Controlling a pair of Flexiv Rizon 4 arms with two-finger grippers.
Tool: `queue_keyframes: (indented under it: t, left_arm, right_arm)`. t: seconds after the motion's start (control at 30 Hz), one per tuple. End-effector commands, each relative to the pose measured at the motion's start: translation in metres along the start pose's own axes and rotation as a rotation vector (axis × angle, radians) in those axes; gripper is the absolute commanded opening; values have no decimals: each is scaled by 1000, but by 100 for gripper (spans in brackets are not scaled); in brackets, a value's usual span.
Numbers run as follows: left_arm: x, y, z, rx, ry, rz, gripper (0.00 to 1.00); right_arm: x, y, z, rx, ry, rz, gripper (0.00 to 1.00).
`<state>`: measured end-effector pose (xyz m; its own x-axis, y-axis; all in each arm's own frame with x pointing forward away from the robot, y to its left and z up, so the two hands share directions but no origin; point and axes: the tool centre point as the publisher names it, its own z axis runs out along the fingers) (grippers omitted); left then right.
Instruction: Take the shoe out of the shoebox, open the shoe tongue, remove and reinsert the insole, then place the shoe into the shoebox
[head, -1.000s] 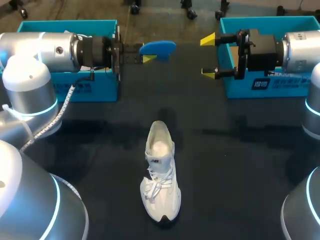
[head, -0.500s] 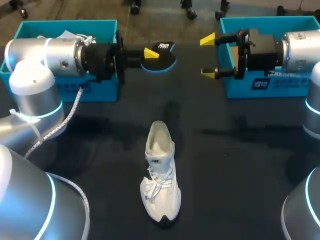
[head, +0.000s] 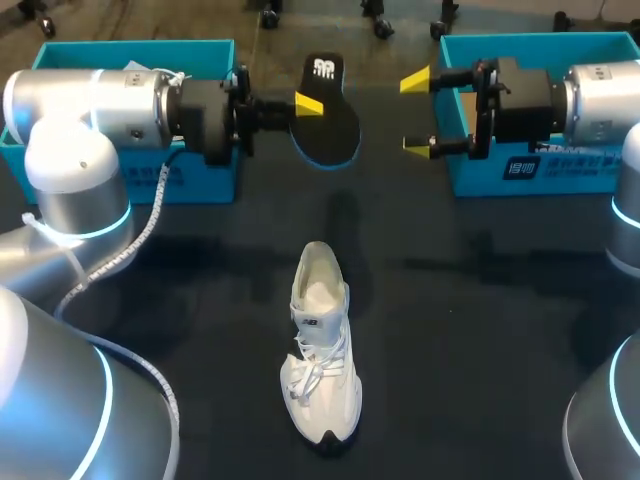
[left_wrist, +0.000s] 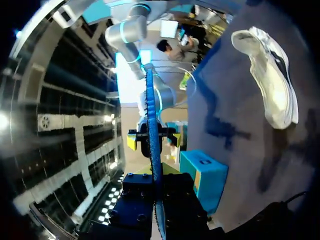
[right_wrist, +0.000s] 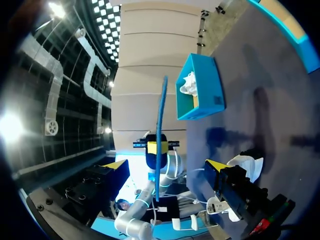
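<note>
Left gripper (head: 310, 105): clamped on the insole (head: 327, 112), one yellow tip on its black upper face, the other hidden beneath it.
Insole: held off the table (head: 480, 300), standing out ahead of the left jaws and reaching toward the right gripper (head: 418, 114).
Right gripper: jaws spread wide with nothing in them; the insole lay just ahead of the tips, apart from both.
Shoe (head: 320, 345): white and laced, upright on its sole on the table, well below both sets of jaws and outside either box.
Left shoebox (head: 205, 165): teal, behind the left jaws, under that arm's wrist, with a white bundle (head: 150, 72) inside.
Right shoebox (head: 560, 165): teal, behind the right jaws, largely covered by that arm.
In the way: nothing stood between the insole and the shoe below it.
Left wrist view only: the insole (left_wrist: 152, 145) ran edge-on as a thin blue line straight out from its own jaws, the right gripper (left_wrist: 152, 140) facing it beyond; the shoe (left_wrist: 270, 75) lay off to one side.
Right wrist view only: the insole (right_wrist: 161, 120) rose edge-on between its own spread tips; the bundle (right_wrist: 188, 82) sat at one end of the left shoebox (right_wrist: 207, 95).
</note>
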<state>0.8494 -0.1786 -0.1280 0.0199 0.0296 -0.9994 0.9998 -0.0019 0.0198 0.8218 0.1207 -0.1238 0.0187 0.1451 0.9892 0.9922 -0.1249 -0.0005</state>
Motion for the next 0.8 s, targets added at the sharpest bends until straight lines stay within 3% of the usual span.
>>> queue_keyframes:
  t: [0.03, 0.33, 0.53, 0.7, 0.8]
  left_arm:
    - [1, -6, 3, -55, 4, 26, 0]
    - [6, 7, 10, -48, 4, 49, 0]
    - [5, 11, 12, -51, 6, 62, 0]
    - [4, 13, 13, -47, 5, 70, 0]
    - [4, 10, 14, -38, 1, 80, 0]
  right_arm:
    - [6, 2, 10, 16, -31, -19, 100]
    - [16, -8, 28, 110, -78, -84, 100]
    - [10, -15, 40, 108, -85, -79, 100]
    - [6, -21, 52, 123, -80, -86, 82]
    - [5, -23, 57, 128, -73, -82, 48]
